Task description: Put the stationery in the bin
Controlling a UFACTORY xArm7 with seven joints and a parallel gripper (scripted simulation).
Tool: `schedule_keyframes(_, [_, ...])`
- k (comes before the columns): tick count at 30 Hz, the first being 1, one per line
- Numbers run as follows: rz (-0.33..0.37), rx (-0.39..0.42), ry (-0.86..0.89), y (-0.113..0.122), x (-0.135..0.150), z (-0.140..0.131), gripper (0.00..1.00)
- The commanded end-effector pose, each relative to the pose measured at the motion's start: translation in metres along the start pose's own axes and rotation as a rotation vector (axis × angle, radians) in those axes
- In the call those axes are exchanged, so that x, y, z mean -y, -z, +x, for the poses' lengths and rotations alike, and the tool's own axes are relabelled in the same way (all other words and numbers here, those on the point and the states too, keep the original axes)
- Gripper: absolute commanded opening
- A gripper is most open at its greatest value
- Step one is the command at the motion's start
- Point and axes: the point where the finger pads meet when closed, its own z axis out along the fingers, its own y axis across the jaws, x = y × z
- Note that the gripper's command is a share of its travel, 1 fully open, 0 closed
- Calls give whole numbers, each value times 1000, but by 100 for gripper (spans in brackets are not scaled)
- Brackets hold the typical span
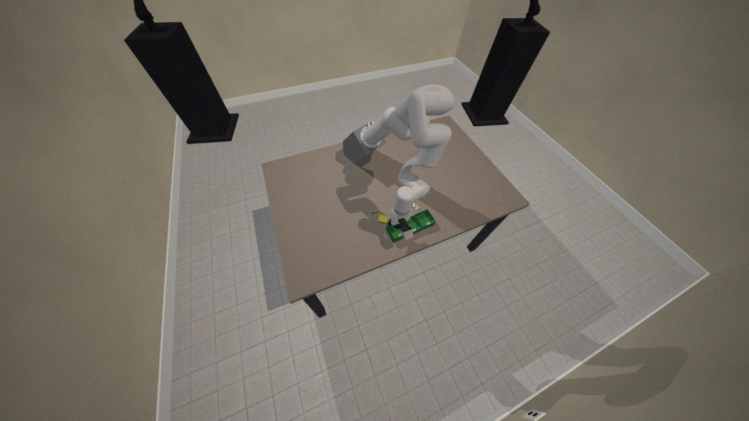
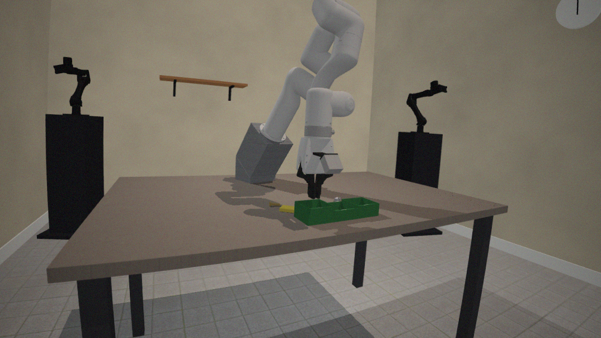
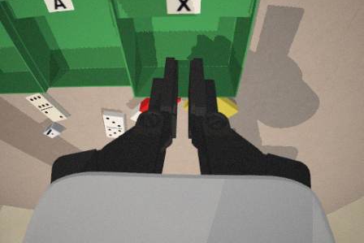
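The green bin row (image 1: 411, 226) stands near the table's front edge; it also shows in the exterior view (image 2: 336, 210). In the wrist view its end compartment marked X (image 3: 187, 44) looks empty, beside the one marked A (image 3: 81, 33). My gripper (image 3: 184, 75) (image 2: 314, 195) hangs a little above the X compartment, fingers shut with a thin gap and nothing between them. A yellow pad (image 3: 227, 108) (image 1: 382, 218) lies on the table just outside the bin. A small red thing (image 3: 145, 103) lies beside it, partly hidden by my fingers.
Two dominoes (image 3: 47, 106) (image 3: 114, 124) and a small grey piece (image 3: 54, 129) lie on the table beside the bin. A small olive thing (image 2: 275, 204) lies past the pad. The grey piece (image 2: 336, 199) shows behind a middle compartment. The arm's grey base (image 2: 259, 156) stands at the back.
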Motion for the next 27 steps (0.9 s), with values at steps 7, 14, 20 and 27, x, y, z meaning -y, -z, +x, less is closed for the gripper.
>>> schedule_keyframes(7, [1,0,0,14,0,1,7])
schedule_keyframes(14, [1,0,0,14,30,3,7])
schedule_keyframes(20, [1,0,0,14,60,5,7])
schedule_keyframes(27, [1,0,0,14,84,6,7])
